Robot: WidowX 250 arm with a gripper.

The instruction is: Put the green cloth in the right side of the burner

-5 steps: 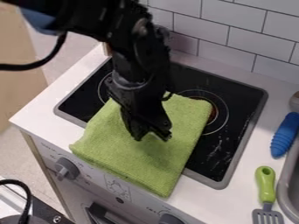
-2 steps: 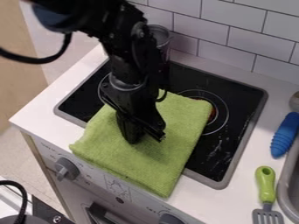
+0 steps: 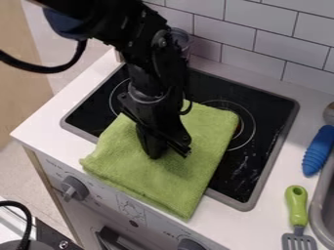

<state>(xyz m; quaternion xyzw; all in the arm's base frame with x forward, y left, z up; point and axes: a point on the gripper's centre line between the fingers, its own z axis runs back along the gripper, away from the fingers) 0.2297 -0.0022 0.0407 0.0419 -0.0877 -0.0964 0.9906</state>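
Positioning my tool (image 3: 172, 154) at the green cloth (image 3: 176, 176), I cannot tell whether it grips; cloth covers the burner's (image 3: 271, 108) near left and middle, rightward placement unfinished.

1. A wall (image 3: 225, 30) of pale tiles is rising behind the counter (image 3: 55, 119), with thin dark lines running between the staggered rows.
2. The counter is spreading pale and smooth across the view, its left corner jutting toward the floor (image 3: 29, 168).
3. A sink (image 3: 314, 215) is showing its grey rim at the right edge.
4. Below the counter, a light grey front panel (image 3: 98, 200) is facing outward, carrying grey knobs (image 3: 73, 188) and a dark handle (image 3: 111, 239).
5. A tan board (image 3: 19, 93) is standing at the left.
6. The floor is stretching pale and mottled beside the counter.
7. Light is falling brighter on the counter than on the panel.
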